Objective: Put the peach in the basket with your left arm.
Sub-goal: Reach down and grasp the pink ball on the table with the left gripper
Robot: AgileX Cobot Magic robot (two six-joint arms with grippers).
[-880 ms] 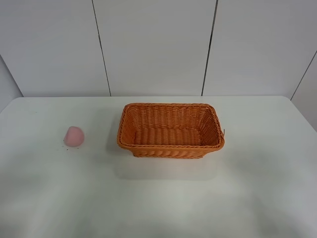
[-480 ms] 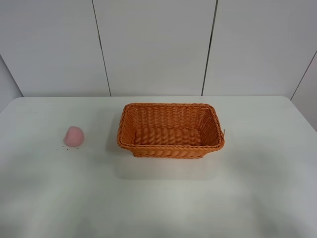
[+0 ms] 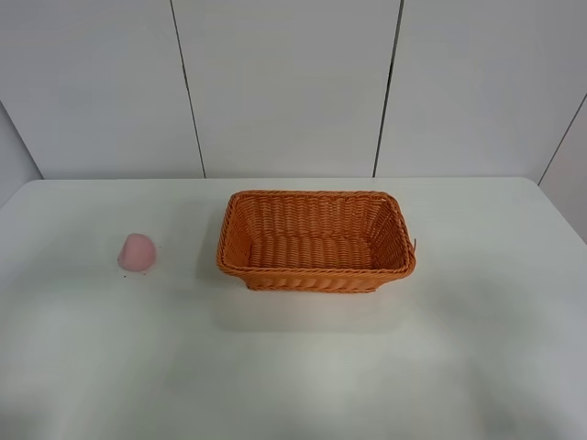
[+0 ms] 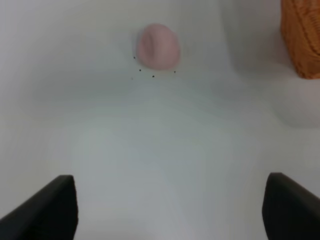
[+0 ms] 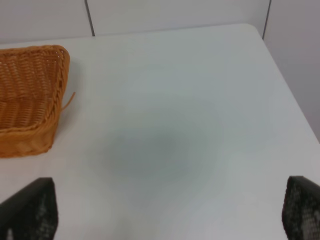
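Note:
The pale pink peach (image 3: 137, 252) lies on the white table (image 3: 303, 367), left of the orange wicker basket (image 3: 315, 240) and apart from it. The basket holds nothing. Neither arm shows in the high view. In the left wrist view the peach (image 4: 158, 46) lies ahead of my left gripper (image 4: 169, 210), whose two black fingertips (image 4: 55, 205) stand wide apart with nothing between them; a corner of the basket (image 4: 301, 35) shows to one side. My right gripper (image 5: 167, 212) is open too, over bare table beside the basket's end (image 5: 30, 100).
A few tiny dark specks (image 4: 152, 76) lie on the table by the peach. A white panelled wall (image 3: 293, 87) stands behind the table's far edge. The table's right edge and far corner (image 5: 257, 30) show in the right wrist view.

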